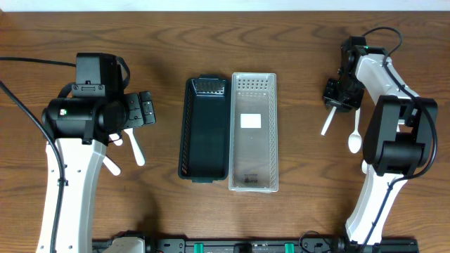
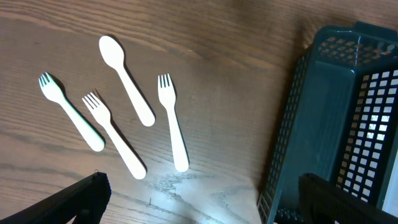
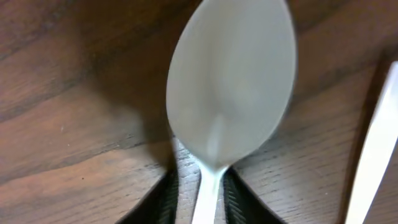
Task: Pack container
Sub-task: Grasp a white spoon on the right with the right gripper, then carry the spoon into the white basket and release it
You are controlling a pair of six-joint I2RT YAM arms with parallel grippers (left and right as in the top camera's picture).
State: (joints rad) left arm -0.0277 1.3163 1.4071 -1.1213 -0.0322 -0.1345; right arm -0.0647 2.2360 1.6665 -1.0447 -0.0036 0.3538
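A dark mesh basket (image 1: pixel 204 130) and a clear container (image 1: pixel 253 133) lie side by side mid-table. Both look empty. My left gripper (image 1: pixel 144 109) is open and empty, hovering between the basket (image 2: pixel 336 118) and several white utensils: a spoon (image 2: pixel 124 78) and three forks (image 2: pixel 173 121). My right gripper (image 1: pixel 339 95) is down at the table. Its jaws (image 3: pixel 199 193) are narrowly open astride the handle of a white spoon (image 3: pixel 230 81), with a thin gap showing on the left side. That spoon's handle (image 1: pixel 327 123) sticks out below the gripper.
A second white spoon (image 1: pixel 355 137) lies just right of the right gripper; a white handle at the edge of the right wrist view (image 3: pixel 373 155) may be the same spoon. The other spoon and the forks lie near the left gripper.
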